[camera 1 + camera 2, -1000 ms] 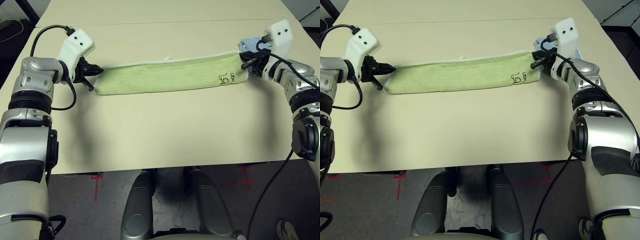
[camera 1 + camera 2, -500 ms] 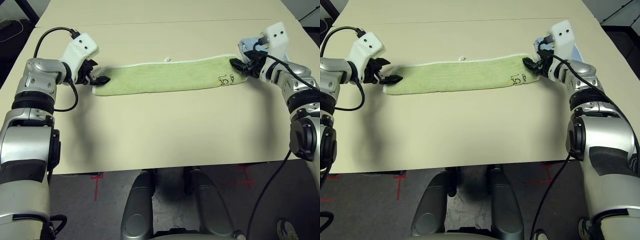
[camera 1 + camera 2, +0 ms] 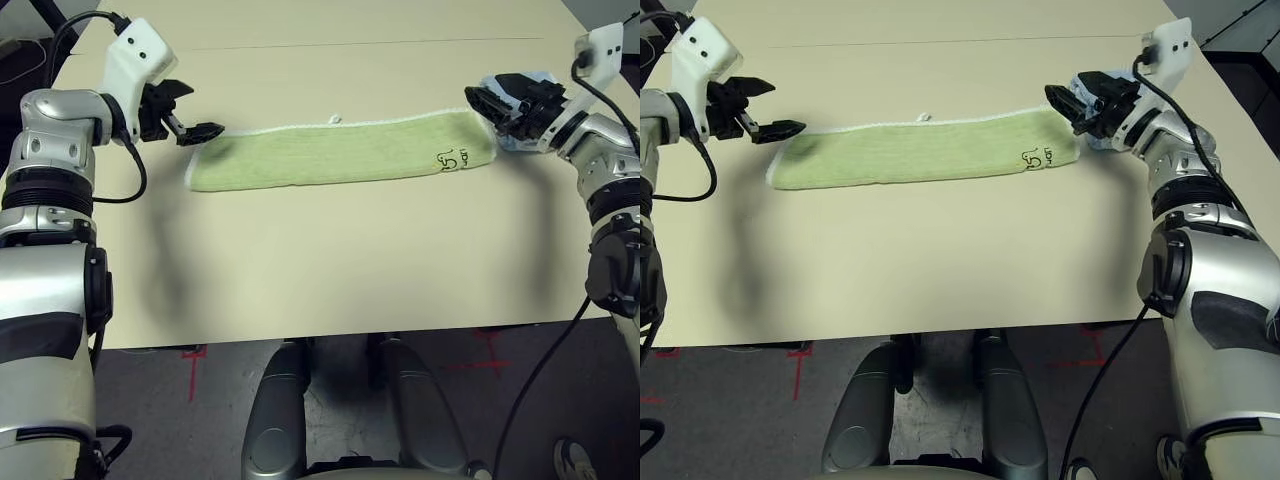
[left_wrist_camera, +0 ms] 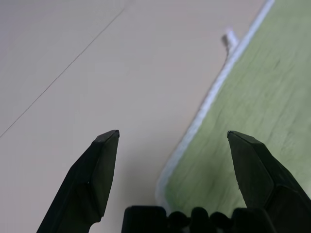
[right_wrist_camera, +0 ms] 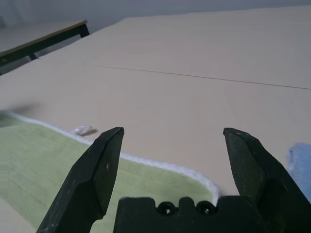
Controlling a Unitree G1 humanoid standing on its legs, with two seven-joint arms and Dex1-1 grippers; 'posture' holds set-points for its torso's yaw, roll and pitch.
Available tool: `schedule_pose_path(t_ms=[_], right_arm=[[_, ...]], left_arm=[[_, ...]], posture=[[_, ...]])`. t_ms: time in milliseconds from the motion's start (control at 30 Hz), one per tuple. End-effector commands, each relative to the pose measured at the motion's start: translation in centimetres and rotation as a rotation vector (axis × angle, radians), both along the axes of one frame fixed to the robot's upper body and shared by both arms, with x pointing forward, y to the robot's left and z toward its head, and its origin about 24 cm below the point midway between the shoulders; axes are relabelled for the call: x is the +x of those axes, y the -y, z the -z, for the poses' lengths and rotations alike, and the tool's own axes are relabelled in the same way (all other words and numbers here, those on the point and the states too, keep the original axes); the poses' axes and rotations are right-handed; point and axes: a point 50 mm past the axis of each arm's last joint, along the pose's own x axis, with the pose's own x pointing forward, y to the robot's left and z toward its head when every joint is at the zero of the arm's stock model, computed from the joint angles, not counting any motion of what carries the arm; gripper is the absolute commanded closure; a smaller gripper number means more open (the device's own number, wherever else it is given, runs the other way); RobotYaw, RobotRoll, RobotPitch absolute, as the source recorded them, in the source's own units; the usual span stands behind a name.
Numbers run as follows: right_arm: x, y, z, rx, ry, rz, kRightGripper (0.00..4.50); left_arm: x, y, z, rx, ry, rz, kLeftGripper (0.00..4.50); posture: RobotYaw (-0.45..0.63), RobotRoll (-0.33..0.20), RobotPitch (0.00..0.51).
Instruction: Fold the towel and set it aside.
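The left gripper (image 3: pixel 190 113) is hovering with its jaws spread wide, holding nothing, just off the towel's left end. The towel (image 3: pixel 340 152) is lying flat on the table (image 3: pixel 320 270) as a long folded strip – its long axis running left to right (one end toward each arm). The right gripper (image 3: pixel 497 103) is hanging equally spread and empty over the right end.
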Motion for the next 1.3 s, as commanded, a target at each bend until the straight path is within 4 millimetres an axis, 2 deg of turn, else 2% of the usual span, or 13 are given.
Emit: schedule_pose_path(t_ms=[33, 267, 367, 533, 700, 1000, 1200, 1300], right_arm=[[-0.4, 0.4, -0.5, -0.01, 0.04, -0.034, 0.04], [-1.2, -0.6, 1.2, -0.117, 0.037, -0.219, 0.04], [-1.4, -1.0, 2.4, -0.156, 0.015, -0.27, 0.04], [-1.5, -1.3, 3.1, -0.169, 0.006, -0.289, 0.04], [-1.7, -1.4, 3.8, -0.159, 0.002, -0.31, 0.04], [-2.8, -0.9, 5.3, -0.237, 0.045, -0.372, 0.04], [-2.9, -1.3, 5.9, -0.229, 0.106, -0.345, 0.04], [-2.9, -1.5, 6.0, -0.236, 0.106, -0.349, 0.04]], left_arm=[[-0.5, 0.3, 0.5, -0.054, -0.016, 0.074, 0.0], [-1.5, 1.2, 2.4, -0.141, -0.049, 0.176, 0.0], [-2.0, 1.6, 4.1, -0.14, -0.071, 0.198, 0.0], [-2.8, 1.9, 5.5, -0.099, -0.104, 0.222, 0.0], [-3.7, 2.0, 6.8, -0.151, -0.137, 0.239, 0.0], [-3.8, 1.9, 8.5, -0.11, -0.096, 0.235, 0.0], [-3.5, 2.4, 8.7, -0.114, 0.015, 0.215, 0.0], [-3.7, 2.8, 8.8, -0.106, 0.009, 0.257, 0.0]], posture=[[0.04, 0.0, 0.275], [0.03, 0.0, 0.269], [0.04, 0.0, 0.27], [0.04, 0.0, 0.273], [0.05, 0.0, 0.274], [0.04, 0.0, 0.276], [0.04, 0.0, 0.277], [0.04, 0.0, 0.282]])
